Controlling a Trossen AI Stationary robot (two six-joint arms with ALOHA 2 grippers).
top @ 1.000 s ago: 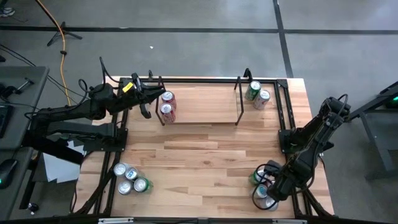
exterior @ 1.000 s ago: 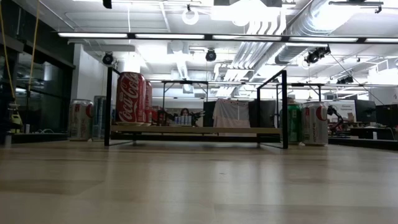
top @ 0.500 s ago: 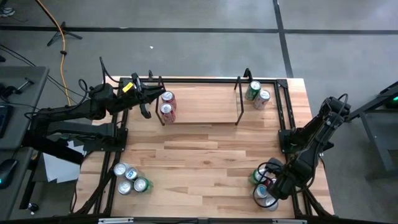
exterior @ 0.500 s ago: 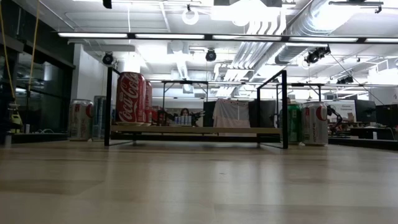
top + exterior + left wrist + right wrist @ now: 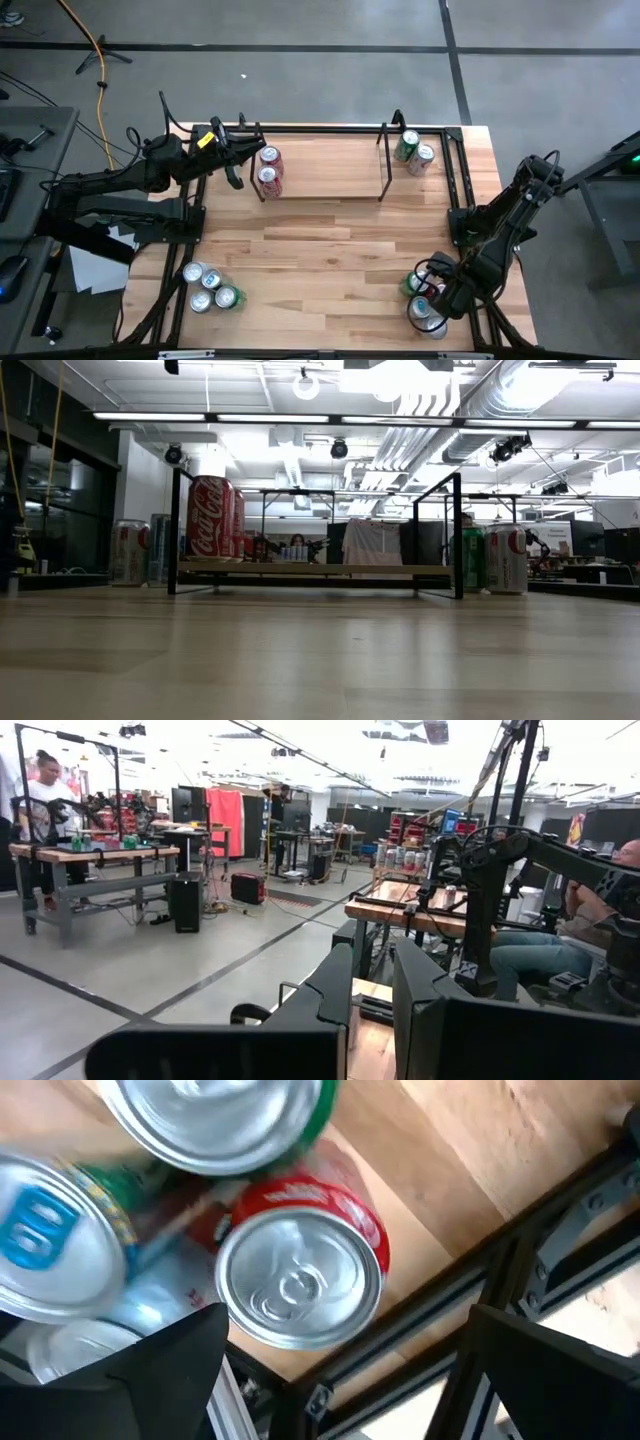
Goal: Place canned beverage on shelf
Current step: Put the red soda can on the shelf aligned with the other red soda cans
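Observation:
The shelf (image 5: 322,168) (image 5: 315,570) stands at the table's far middle, with two red cans (image 5: 268,167) (image 5: 210,517) upright on its left end. My right gripper (image 5: 432,305) (image 5: 345,1342) hangs open, pointing down, over a cluster of cans (image 5: 420,292) at the near right corner. A red can (image 5: 298,1285) stands upright right below it, between its two fingers and lower than them; I see no touch. A green can (image 5: 222,1120) and a blue-topped can (image 5: 40,1230) stand close beside it. My left gripper (image 5: 236,165) (image 5: 372,982) waits shut, just left of the shelf, holding nothing.
Two more cans (image 5: 413,151) (image 5: 490,558) stand to the right of the shelf. Another cluster of cans (image 5: 206,286) sits at the near left. The black frame rail (image 5: 430,1330) runs close beside the near-right cans. The table's middle (image 5: 320,250) is bare wood.
My right gripper has tipped a little over the near-right cans, staying in place and open. Nothing else has moved.

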